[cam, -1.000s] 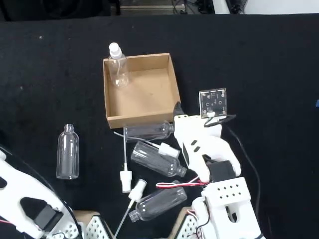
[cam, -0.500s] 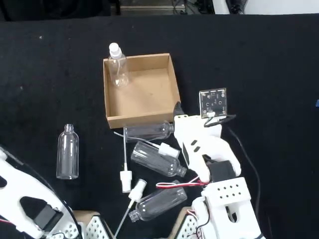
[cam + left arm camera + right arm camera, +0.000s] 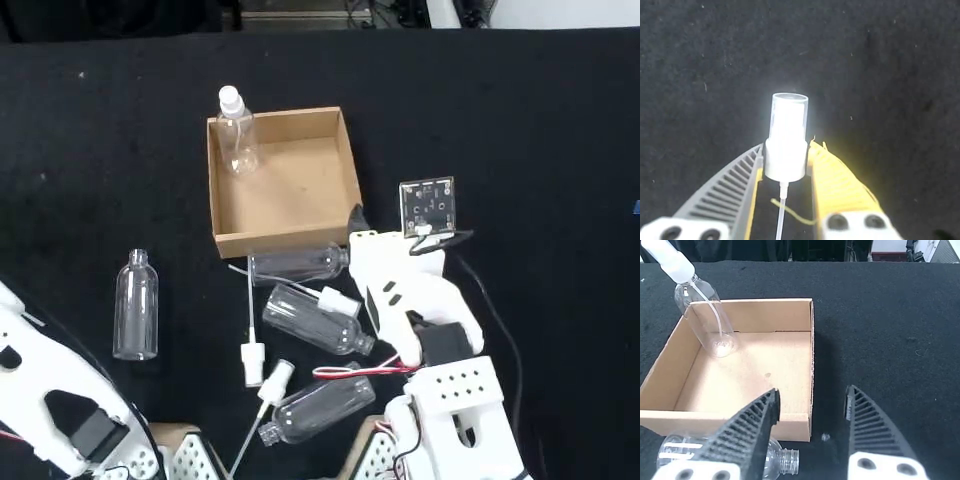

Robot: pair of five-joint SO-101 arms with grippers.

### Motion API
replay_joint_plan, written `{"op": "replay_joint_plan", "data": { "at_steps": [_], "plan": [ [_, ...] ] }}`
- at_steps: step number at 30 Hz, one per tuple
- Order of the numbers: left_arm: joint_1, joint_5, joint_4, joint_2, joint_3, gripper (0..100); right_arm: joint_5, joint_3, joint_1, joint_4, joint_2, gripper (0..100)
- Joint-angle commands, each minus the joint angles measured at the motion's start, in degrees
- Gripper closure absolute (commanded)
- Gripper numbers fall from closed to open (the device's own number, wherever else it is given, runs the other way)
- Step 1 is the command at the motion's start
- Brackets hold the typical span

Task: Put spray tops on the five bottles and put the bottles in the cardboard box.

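The cardboard box [image 3: 225,205] lies mid-table, and one capped bottle [image 3: 237,137] stands in its far left corner. Three uncapped bottles [image 3: 298,265] [image 3: 315,320] [image 3: 320,408] lie in front of the box, another bottle [image 3: 135,305] to the left. Loose spray tops [image 3: 252,356] [image 3: 276,378] [image 3: 338,300] lie among them. My right gripper [image 3: 810,401] hangs open over the box's front right corner [image 3: 807,422], above one bottle's open neck [image 3: 787,461]. My left gripper [image 3: 785,167] is shut on a white spray top [image 3: 786,145] above the black table.
The table is covered in black cloth [image 3: 520,120]. The right arm's white body [image 3: 410,300] stands just right of the lying bottles. The left arm [image 3: 50,400] sits at the near left corner. Open cloth lies left, right and behind the box.
The left arm has shifted slightly at the near left edge of the high view. The right arm, bottles and box have not moved.
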Motion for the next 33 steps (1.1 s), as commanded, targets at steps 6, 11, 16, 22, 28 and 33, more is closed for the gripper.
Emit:
{"op": "replay_joint_plan", "data": {
  "at_steps": [6, 11, 16, 22, 28, 33],
  "plan": [
    [3.0, -0.1, 1.1, -20.9, 21.1, 94, 0.1, -2.0, -0.4, -1.2, -1.6, 80.0],
    [13.1, -6.0, 1.0, -43.3, 42.6, 94, 0.4, -2.2, 1.1, -1.1, -1.6, 80.0],
    [26.7, -10.7, 0.7, -60.3, 55.2, 94, 0.1, -6.7, 8.4, 1.7, -1.6, 80.0],
    [46.0, -11.1, 0.7, -66.3, 62.6, 94, 0.0, -6.4, 10.2, 1.0, -1.5, 80.0],
    [55.4, -10.5, -1.1, -64.9, 70.7, 88, 0.0, -4.6, 10.2, -1.7, -1.5, 80.0],
    [56.2, -10.5, -3.3, -65.0, 73.4, 86, 0.0, -5.0, 11.1, -1.6, -1.5, 80.0]
  ]
}}
